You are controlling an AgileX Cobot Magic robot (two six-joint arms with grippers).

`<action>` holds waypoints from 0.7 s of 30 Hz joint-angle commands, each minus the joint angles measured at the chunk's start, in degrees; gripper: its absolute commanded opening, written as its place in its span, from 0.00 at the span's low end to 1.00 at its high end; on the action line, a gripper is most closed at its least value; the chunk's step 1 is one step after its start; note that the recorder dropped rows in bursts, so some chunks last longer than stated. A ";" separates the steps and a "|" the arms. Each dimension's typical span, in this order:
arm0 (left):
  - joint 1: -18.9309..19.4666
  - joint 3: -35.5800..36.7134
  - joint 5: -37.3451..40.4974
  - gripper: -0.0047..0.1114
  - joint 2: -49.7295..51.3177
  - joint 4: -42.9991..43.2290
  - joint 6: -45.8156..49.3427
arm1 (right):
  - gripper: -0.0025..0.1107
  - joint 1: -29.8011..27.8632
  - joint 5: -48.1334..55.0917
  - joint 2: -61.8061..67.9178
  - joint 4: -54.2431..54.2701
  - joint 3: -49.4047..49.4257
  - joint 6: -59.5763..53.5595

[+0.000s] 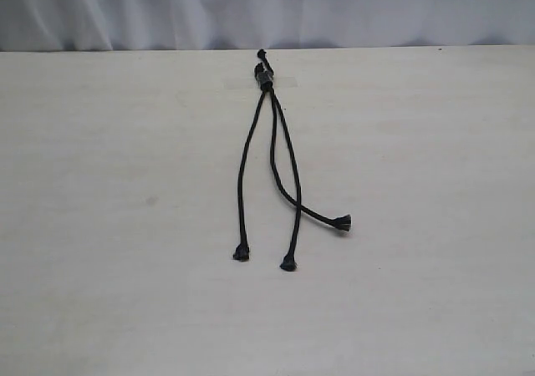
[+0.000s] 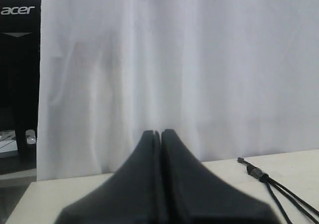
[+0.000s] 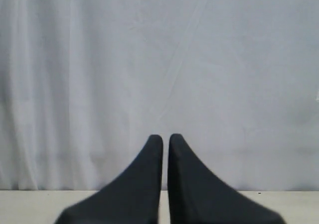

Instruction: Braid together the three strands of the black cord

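Note:
The black cord lies on the table in the exterior view, its knotted, banded end point(image 1: 265, 77) at the far middle. The three strands fan toward the near side. The left strand point(image 1: 244, 171) ends in a knob point(image 1: 241, 253). The other two cross low down, one ending at a near knob point(image 1: 288, 265), the other at a knob point(image 1: 342, 222) to the right. Neither gripper shows in the exterior view. My left gripper point(image 2: 161, 132) is shut and empty, with the cord's banded end point(image 2: 259, 174) off to its side. My right gripper point(image 3: 165, 137) is shut on nothing, and its view shows no cord.
The pale table point(image 1: 125, 226) runs back to a white curtain point(image 1: 125, 8). In the left wrist view a black Acer monitor point(image 2: 17, 59) stands beyond the curtain's edge.

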 commanded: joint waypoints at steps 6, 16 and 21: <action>0.07 -16.23 20.93 0.04 17.86 4.97 -0.24 | 0.06 -0.39 22.73 12.14 0.02 -13.58 -1.38; 0.07 -23.32 22.96 0.04 42.95 2.29 -0.24 | 0.06 -0.39 35.36 37.14 0.02 -25.49 -1.38; 0.07 -23.35 22.32 0.04 48.14 -3.23 -0.50 | 0.06 -0.25 25.83 46.33 10.37 -25.30 -0.45</action>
